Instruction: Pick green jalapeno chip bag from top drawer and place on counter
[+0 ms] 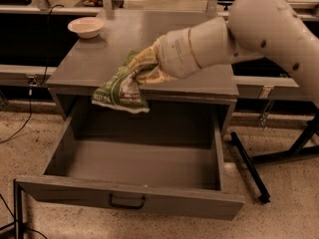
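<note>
Far to the left, a white bowl (85,27) sits on the back left corner of the counter's tabletop (149,31). It is well apart from the bag, at about 10 o'clock from it.

Next comes the green jalapeno chip bag (122,88). It is up in the air, out of the top drawer (144,166), and it hangs by the front edge of the tabletop. Its long side runs from 2 o'clock down to 8 o'clock. The top end is pinched and the loose end droops low.

Just to the right is the gripper (145,67). The bag lies at 8 o'clock from the jaws. The jaws are closed on the top end of the bag, and we judge this because the bag hangs there with nothing else holding it up. The bare part of the tabletop lies at 12 o'clock from the bag, so we think the next move must carry the bag that way, up and back, before letting go.

Further right, the big white arm (259,24) reaches in from 2 o'clock.

Some things we cannot see well. The crumpled foil hides the tips of the jaws. We cannot tell if the low end of the bag touches the front edge of the tabletop or hangs free of it. The bag hides a bit of the drawer's back left corner. The arm is cut off at the right edge.
</note>
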Robot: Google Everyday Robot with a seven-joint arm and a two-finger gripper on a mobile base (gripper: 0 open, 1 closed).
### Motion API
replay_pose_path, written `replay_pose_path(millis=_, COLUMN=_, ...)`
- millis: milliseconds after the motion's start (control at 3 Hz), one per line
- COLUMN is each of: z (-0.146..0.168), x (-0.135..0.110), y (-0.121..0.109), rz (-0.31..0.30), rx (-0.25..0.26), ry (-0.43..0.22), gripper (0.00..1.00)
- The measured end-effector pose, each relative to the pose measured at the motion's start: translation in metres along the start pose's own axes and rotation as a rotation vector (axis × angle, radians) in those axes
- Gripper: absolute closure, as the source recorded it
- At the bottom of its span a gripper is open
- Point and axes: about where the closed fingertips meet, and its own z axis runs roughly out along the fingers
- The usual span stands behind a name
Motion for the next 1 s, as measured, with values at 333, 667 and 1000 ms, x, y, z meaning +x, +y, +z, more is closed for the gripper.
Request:
replay_pose_path(millis=333, z=-0.002, x=0.047, y=-0.038, rz=0.08, rx=-0.031, ry=0.064, gripper=1.0)
replay_pose_path(millis=667, z=0.015, x=0.08, y=-0.053, rz=0.166, rx=-0.043, ry=0.097, gripper=1.0)
replay_pose_path(millis=1000, z=0.034, x=0.109, y=-0.057, rz=0.258, rx=-0.055, ry=0.178, gripper=1.0)
